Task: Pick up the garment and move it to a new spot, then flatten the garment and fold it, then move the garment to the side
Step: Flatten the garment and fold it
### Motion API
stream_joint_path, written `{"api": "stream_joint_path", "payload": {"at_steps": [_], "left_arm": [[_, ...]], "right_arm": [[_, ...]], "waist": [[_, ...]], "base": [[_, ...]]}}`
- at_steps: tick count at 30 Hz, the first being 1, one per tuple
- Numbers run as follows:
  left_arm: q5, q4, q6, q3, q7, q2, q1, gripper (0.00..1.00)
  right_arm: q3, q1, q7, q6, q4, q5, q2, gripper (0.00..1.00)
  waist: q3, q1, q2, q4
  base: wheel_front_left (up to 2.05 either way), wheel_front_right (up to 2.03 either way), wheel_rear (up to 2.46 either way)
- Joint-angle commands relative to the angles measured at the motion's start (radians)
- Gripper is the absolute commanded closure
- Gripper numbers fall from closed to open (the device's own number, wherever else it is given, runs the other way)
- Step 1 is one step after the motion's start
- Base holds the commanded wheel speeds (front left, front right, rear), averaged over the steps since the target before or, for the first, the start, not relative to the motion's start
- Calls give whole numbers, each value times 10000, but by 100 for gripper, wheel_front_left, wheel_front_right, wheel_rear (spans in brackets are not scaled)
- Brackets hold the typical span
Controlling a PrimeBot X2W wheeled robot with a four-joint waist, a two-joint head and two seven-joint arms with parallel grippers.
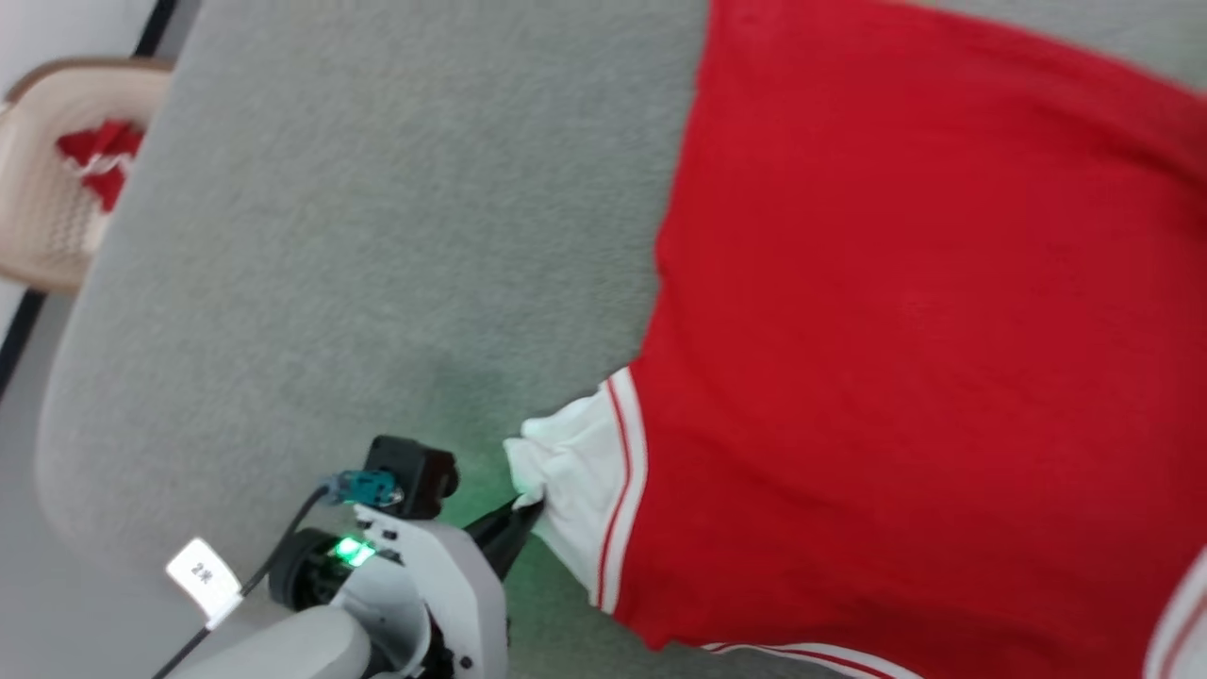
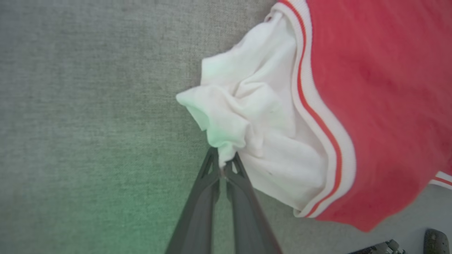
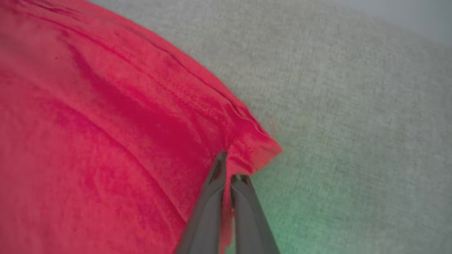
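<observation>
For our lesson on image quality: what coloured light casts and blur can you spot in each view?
Head view: a green lamp tints the grey surface beside the left gripper; the T-shirt looks slightly smeared. Left wrist view: green tinges the white sleeve tip; everything is soft. Right wrist view: green cast lower right, near the right gripper.

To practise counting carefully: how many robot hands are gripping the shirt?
2. The left hand pinches the white sleeve; the right hand pinches a red corner of the shirt.
</observation>
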Motion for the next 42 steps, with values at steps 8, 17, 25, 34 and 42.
{"api": "stream_joint_path", "payload": {"at_steps": [8,17,25,34,42], "left_arm": [[-332,-179,308,223,-152,521,551,100],[-418,-408,469,293,-164,773,733,100],[-423,-337,385,302,-183,650,649,100],[-472,-204,354,318,-226,581,702,100],[-441,-339,411,299,-292,546,770,100]], "right_arm": [[-570,4170,65,-9,-4068,1637,-890,100],[-3185,9153,358,-9,-6930,1329,492,100],[-3724,11072,385,-16,-6704,-18,2337,100],[-4240,10069,611,-42,-7185,-224,2250,0],[-5253,9704,2034,-10,-10662,222,1573,0]], "waist": [[-1238,0,0,-1663],[-1443,0,0,-2095],[-1344,0,0,-2120],[-1433,0,0,-2184],[-1482,0,0,-2059]], "base": [[0,0,0],[0,0,0],[0,0,0],[0,0,0],[0,0,0]]}}
